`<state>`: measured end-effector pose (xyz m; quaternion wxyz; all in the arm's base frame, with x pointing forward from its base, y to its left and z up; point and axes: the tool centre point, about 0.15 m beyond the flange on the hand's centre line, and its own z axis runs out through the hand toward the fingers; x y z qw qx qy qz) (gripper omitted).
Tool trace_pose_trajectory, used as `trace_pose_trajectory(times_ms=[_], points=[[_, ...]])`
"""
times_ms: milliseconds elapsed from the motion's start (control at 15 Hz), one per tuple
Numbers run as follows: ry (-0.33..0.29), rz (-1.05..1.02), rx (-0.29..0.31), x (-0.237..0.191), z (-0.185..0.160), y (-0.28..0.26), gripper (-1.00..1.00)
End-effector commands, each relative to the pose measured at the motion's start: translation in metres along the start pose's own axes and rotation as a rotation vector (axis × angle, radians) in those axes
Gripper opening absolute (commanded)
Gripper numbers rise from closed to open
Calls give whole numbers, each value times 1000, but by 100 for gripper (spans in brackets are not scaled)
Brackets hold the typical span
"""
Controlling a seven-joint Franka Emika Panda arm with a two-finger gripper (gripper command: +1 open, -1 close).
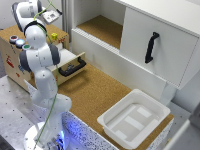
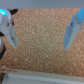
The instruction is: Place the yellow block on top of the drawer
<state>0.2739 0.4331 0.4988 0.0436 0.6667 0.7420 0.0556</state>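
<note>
The yellow block (image 1: pixel 53 36) is a small yellow-green cube resting on the cork top of the drawer (image 1: pixel 35 35), near that top's edge toward the exterior view's right. The pull-out part stands open with its black bar handle (image 1: pixel 72 67) facing out. My gripper (image 1: pixel 51 21) hangs over bare cork, apart from the block. In the wrist view the gripper (image 2: pixel 41 36) is open, its pale blue fingers (image 2: pixel 70 34) spread wide over bare cork with nothing between them. The block does not show in the wrist view.
Round coloured buttons (image 1: pixel 16 40) sit on the drawer's top at the exterior view's left. A big white cabinet (image 1: pixel 160 45) with a black handle stands behind. A white plastic bin (image 1: pixel 135 117) lies on the cork table at the right.
</note>
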Motion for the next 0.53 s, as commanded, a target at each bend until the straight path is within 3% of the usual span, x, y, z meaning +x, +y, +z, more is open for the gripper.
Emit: trace_pose_trajectory(times_ms=[0,333,467], points=[[29,9,29,22,-5,-16,100],[65,144,109,43,-10,-58,100],[52,214,101,48,-23,-71,100]])
